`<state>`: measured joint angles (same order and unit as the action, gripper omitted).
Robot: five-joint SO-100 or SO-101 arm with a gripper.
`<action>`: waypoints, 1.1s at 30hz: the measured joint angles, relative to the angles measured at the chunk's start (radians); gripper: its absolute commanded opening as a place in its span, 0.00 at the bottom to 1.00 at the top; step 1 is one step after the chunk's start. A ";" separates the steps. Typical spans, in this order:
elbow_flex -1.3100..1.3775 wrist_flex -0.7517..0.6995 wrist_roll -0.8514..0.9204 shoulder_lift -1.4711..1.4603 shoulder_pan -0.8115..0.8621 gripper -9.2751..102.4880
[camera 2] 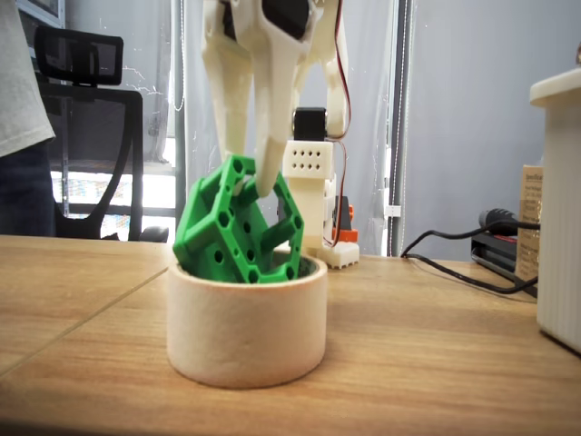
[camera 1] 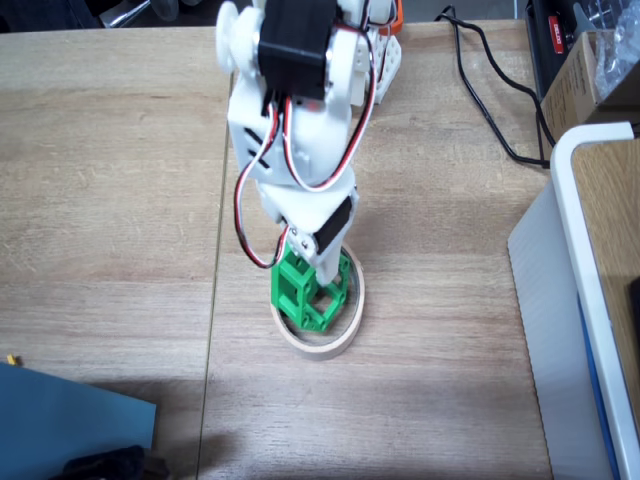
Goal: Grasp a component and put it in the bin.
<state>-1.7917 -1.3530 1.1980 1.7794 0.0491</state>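
From my low fixed view, the tape-roll bin (camera 2: pixel 245 327) stands nearest on the table (camera 2: pixel 436 363); the green component (camera 2: pixel 238 227) sits tilted, half inside it. My gripper (camera 2: pixel 254 182) pinches its upper lattice from above.

— How many green parts (camera 1: pixel 308 292) and tape rolls (camera 1: pixel 322 345)?
— 1 of each, and 1 white arm (camera 1: pixel 300 110).
— Cables?
— 1 black cable (camera 1: pixel 480 90) on the table.
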 measured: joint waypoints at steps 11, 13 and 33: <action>0.000 0.008 0.000 0.000 -0.089 0.23; 0.000 0.002 0.000 0.000 -0.112 0.23; 0.000 0.000 0.000 0.238 -0.107 0.23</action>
<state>-1.7917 -1.3530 1.1980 2.0172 -0.0583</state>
